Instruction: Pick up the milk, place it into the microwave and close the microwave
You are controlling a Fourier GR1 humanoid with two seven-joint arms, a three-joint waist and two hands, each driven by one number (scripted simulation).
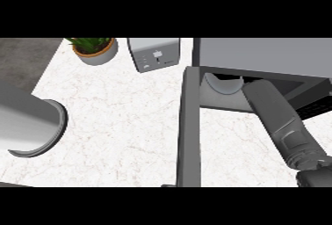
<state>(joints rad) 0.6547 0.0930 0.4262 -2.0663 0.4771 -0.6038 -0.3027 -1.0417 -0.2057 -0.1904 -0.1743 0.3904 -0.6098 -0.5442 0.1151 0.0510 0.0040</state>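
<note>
Now right forearm (279, 118) reaches into open microwave (259, 52); robot hand hidden; cannot tell grip.

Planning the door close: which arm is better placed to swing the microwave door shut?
Probably left. The left forearm is on the outer side of the open door, free to push it. The right forearm reaches into the microwave and must withdraw first.

White veined marble counter (117, 132); matt grey metal microwave (259, 50).

White marble counter (117, 127), potted plant (96, 49), toaster (154, 53), grey floor (23, 61) at left
</note>
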